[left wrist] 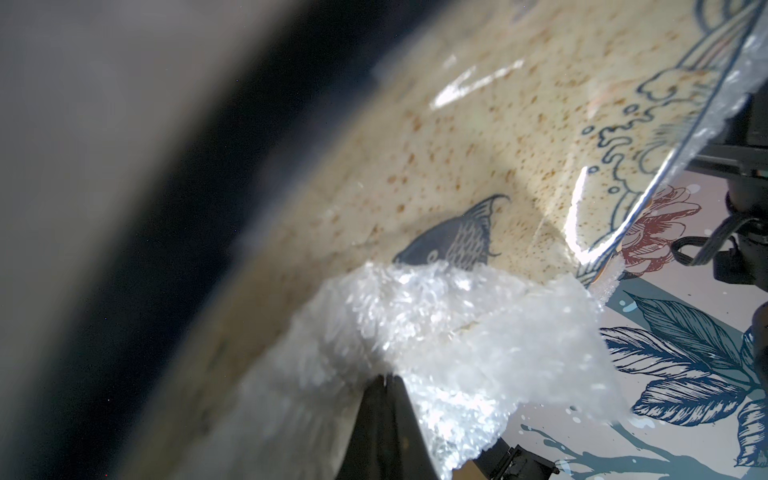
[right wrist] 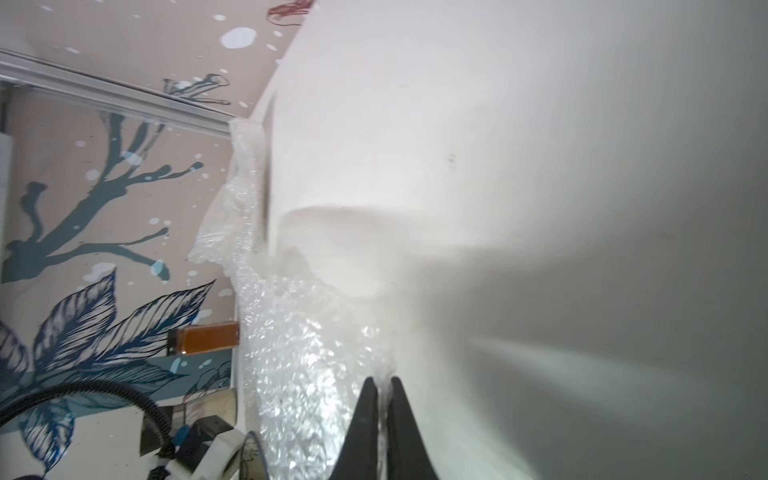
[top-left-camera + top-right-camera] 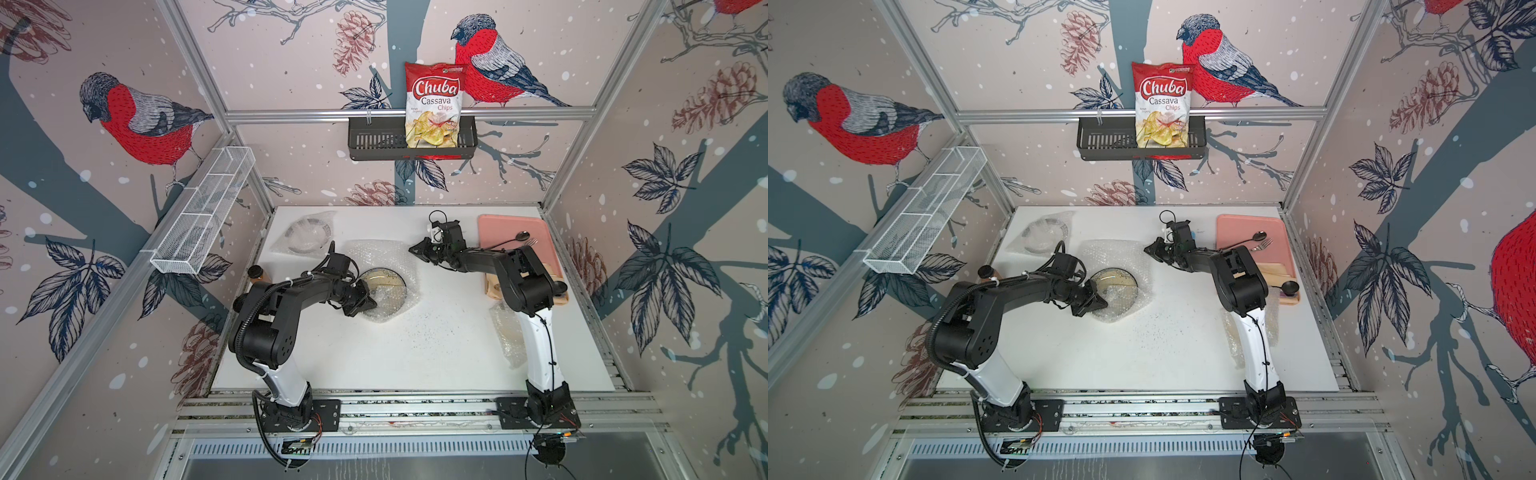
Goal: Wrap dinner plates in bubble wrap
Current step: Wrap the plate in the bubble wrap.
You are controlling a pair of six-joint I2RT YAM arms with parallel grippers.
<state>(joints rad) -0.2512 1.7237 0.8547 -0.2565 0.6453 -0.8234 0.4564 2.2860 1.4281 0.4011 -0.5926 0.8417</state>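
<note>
A tan dinner plate (image 3: 384,286) with a dark fish drawing lies on a clear bubble wrap sheet (image 3: 376,253) in mid-table, seen in both top views (image 3: 1115,286). My left gripper (image 3: 372,305) is at the plate's near-left rim, shut on a bunched corner of the bubble wrap (image 1: 436,324) lifted over the plate (image 1: 457,166). My right gripper (image 3: 412,250) is at the sheet's far-right edge, low over the table, shut on a thin edge of bubble wrap (image 2: 299,353). Another plate (image 3: 306,235) lies inside bubble wrap at the back left.
A pink tray (image 3: 498,226) with a spoon and fork sits at the back right, with a wooden board (image 3: 494,286) in front of it. More bubble wrap (image 3: 505,332) lies beside the right arm. An amber bottle (image 3: 257,272) stands by the left edge. A chips bag (image 3: 434,104) stands in a dark basket on the back wall.
</note>
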